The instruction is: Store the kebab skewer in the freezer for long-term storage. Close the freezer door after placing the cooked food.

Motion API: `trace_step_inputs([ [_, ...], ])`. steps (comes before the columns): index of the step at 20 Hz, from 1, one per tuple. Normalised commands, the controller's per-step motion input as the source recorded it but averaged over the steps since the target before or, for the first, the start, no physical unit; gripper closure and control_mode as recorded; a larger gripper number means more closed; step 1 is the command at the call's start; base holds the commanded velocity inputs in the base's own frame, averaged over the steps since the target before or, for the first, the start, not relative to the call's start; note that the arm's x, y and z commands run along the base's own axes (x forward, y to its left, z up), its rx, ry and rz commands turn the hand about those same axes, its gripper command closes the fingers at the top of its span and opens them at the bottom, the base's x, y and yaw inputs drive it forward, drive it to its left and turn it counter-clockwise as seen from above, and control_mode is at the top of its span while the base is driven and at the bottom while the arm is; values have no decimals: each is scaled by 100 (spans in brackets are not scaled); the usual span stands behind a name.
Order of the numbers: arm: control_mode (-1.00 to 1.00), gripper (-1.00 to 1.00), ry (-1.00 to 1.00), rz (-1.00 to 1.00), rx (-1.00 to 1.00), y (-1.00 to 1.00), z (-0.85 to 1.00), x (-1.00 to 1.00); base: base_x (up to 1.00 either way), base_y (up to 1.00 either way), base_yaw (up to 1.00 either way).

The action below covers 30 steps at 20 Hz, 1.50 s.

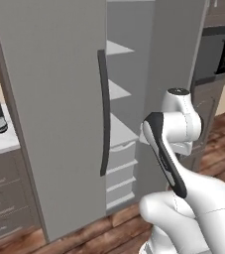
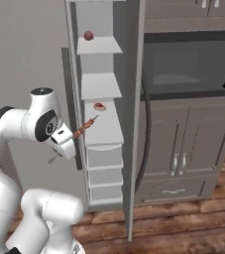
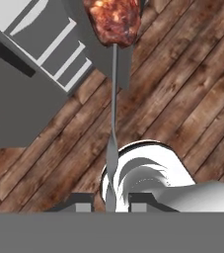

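My gripper (image 2: 66, 144) is shut on the kebab skewer (image 2: 83, 129), holding its thin metal stick below the reddish-brown meat chunks. The skewer slants up and right, its tip toward the lowest shelf of the open freezer (image 2: 100, 84). In the hand view the stick (image 3: 113, 99) runs up from between my fingertips (image 3: 84, 202) to a meat chunk (image 3: 113, 22). The freezer door (image 2: 134, 119) stands open, edge-on, with its dark handle (image 2: 144, 144). In the left base view the open freezer shelves (image 1: 118, 92) show past my arm, with the door (image 1: 176, 49) to the right.
A red round item (image 2: 88, 35) sits on the top shelf and a small piece of meat (image 2: 99, 105) on the lowest one. Pale drawers (image 2: 104, 156) fill the bottom. The closed left door (image 1: 54, 99) carries a dark handle (image 1: 103, 114). A dark oven (image 2: 188, 64) stands right.
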Motion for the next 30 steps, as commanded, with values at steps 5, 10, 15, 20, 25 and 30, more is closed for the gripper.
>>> trace_step_inputs([
  [5, 100, 100, 0, 0, 0, 0, 0, 0, 35, -2, -6],
  [10, 100, 100, 0, 0, 0, 0, 0, 0, 37, -2, -5],
  [15, 100, 100, 0, 0, 0, 0, 0, 0, 45, -6, -9],
  [20, 100, 100, 0, 0, 0, 0, 0, 0, 43, -5, -9],
  [25, 100, 100, 0, 0, 0, 0, 0, 0, 34, -14, -6],
  [30, 100, 100, 0, 0, 0, 0, 0, 0, 33, -26, -12],
])
